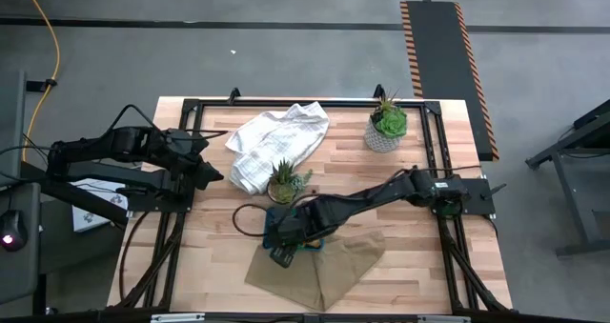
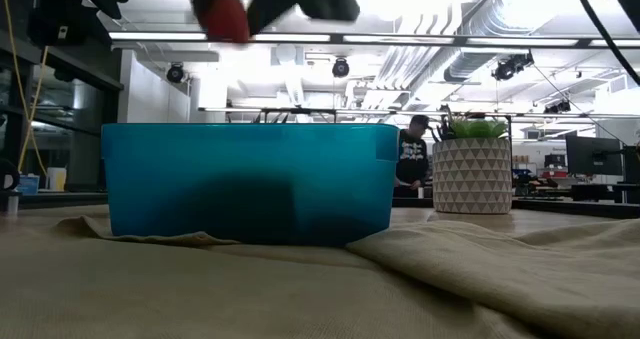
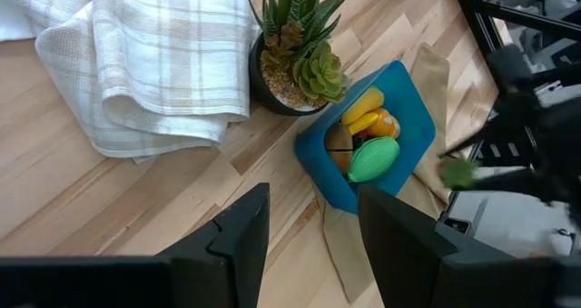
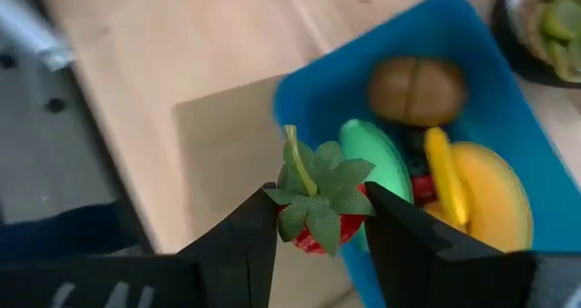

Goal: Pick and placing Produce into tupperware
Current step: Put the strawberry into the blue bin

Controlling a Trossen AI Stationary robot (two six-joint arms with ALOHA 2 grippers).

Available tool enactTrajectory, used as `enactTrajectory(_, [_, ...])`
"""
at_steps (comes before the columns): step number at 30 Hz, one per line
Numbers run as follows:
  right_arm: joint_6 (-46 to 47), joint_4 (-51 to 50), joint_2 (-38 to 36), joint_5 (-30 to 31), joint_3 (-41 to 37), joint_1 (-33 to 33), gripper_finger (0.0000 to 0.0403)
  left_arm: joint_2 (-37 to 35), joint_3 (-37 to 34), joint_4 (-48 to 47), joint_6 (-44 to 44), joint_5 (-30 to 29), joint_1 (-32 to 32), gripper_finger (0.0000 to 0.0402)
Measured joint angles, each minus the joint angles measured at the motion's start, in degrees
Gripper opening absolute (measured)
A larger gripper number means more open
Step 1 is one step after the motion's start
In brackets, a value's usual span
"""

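While my right hand point(image 4: 320, 219) gripped a red strawberry point(image 4: 322, 213) above the teal tupperware point(image 1: 274, 230) at lower centre, banana point(image 4: 443, 176), kiwi point(image 4: 417, 88) and green pepper point(image 4: 374, 163) lay inside. My left hand point(image 3: 310, 244) waited empty, fingers apart, at the worktop's point(image 1: 419, 275) left.

Wooden plank surface point(image 1: 400, 266), black frame along edges. White towel point(image 1: 276, 142) crumpled, faint plaid lines, toward far left of surface. Small spiky plant in dark pot point(image 1: 286, 183) just beside towel's near edge. Second spiky plant in white patterned pot point(image 1: 386, 128) at far right, well apart from first. Tan cloth point(image 1: 334, 271) spread at near edge, folds visible in low view point(image 2: 480, 269). Black-and-orange striped ramp point(image 1: 443, 56) on grey floor beyond. Person point(image 2: 411, 157) standing far back in room.
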Motion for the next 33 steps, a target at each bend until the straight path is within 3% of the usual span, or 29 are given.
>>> enactTrajectory(17, [13.89, -4.14, 5.60, 2.72, 0.02, -3.02, 0.0129, 0.02, 0.00, 0.02, -0.01, 0.00, 0.00, 0.0156])
enactTrajectory(33, [18.75, -6.36, 6.25, 3.99, 0.00, -3.20, 0.0129, 0.01, -0.01, 0.02, 0.00, 0.00, 0.00, 0.0156])
